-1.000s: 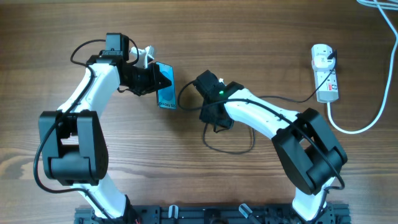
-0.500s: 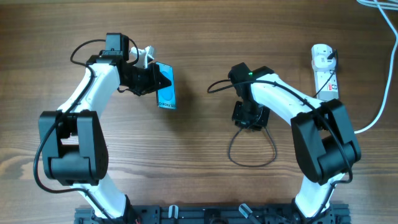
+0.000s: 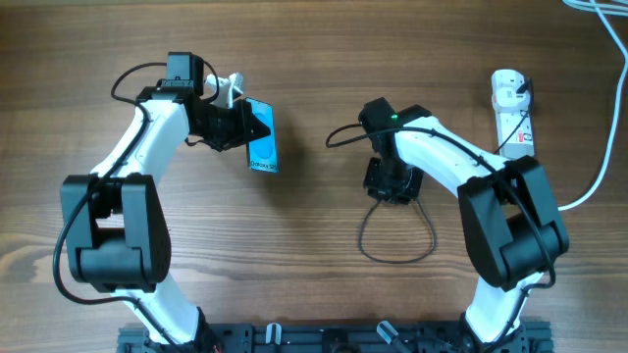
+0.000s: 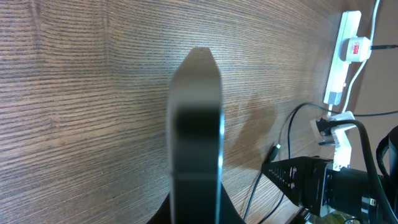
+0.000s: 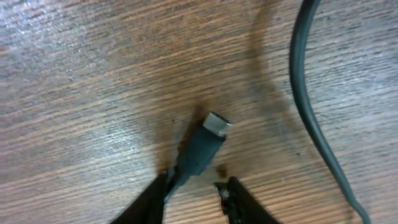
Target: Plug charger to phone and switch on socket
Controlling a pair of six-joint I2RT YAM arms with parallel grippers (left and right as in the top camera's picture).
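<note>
**Overhead view.** The left claw is clamped on the turquoise-screened smartphone. The screen faces the camera, and its lettering is at the end nearer the robot's base. The right claw points down at the brown wooden table. It is well apart from the smartphone, between it and the narrow white power strip at the far right. A white plug adapter sits at the strip's far end, and a thicker white lead curves beside it. The thin black charger cable forms a loop on the wood on the near side of the right claw. This view hides the right claw's jaw beneath its own body.

**Left wrist view.** Here the smartphone appears edge-on as a blurred dark slab rising from the claw, with its screen out of sight. This view adds a red switch mark on the power strip, seen beyond the phone at upper right. The right arm is at lower right.

**Right wrist view.** This view shows the small plug with its metal tip. It projects from between two dark fingers set narrowly apart, which have not yet closed on the cable just behind it. Whether the plug touches the wood cannot be told. A second stretch of dark cable curves along the right side. Whether it belongs to the charger cannot be told.
</note>
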